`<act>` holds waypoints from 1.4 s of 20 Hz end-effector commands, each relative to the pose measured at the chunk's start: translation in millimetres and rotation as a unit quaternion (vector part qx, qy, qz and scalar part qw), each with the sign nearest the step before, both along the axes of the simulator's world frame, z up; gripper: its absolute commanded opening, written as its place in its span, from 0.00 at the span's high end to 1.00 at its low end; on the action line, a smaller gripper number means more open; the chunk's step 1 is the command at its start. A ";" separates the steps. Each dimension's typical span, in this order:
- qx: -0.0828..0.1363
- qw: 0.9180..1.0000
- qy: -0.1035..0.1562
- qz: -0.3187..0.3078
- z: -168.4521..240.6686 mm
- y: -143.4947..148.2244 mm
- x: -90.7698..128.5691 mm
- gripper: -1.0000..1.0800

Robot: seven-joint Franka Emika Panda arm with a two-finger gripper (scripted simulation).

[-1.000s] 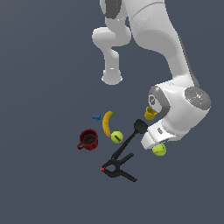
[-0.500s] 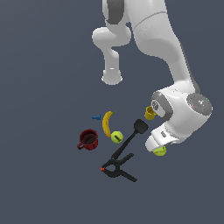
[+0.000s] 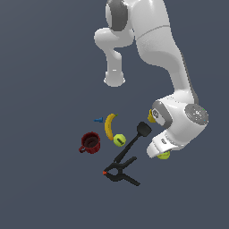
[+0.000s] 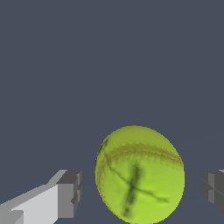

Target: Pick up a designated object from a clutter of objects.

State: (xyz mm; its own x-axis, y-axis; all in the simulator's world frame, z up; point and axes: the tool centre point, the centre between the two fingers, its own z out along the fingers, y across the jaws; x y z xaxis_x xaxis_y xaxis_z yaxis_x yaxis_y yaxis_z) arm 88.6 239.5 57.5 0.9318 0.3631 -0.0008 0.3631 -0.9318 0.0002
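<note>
The gripper [image 4: 140,188] hangs wide open, one finger [image 4: 70,192] on each side of the tennis ball [image 4: 139,175], apparently positioned to close on it.

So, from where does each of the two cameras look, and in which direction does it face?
Exterior view: sits high off the arm, looks down on the floor with banana, mug, clamp, spatula and a second ball; most of the white arm shows.
Wrist view: sits on the wrist, looks down past the open gripper at the tennis ball; only the two fingertips show.
Shared: the tennis ball, half hidden under the gripper in the exterior view.
</note>
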 end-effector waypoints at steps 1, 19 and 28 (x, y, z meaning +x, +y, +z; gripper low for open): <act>0.000 1.000 0.000 0.000 -11.3 0.0 -0.1 0.04; 0.000 1.000 0.000 0.000 -14.9 -0.2 0.8 1.00; 0.000 1.000 0.000 0.000 12.6 -20.7 -1.1 1.00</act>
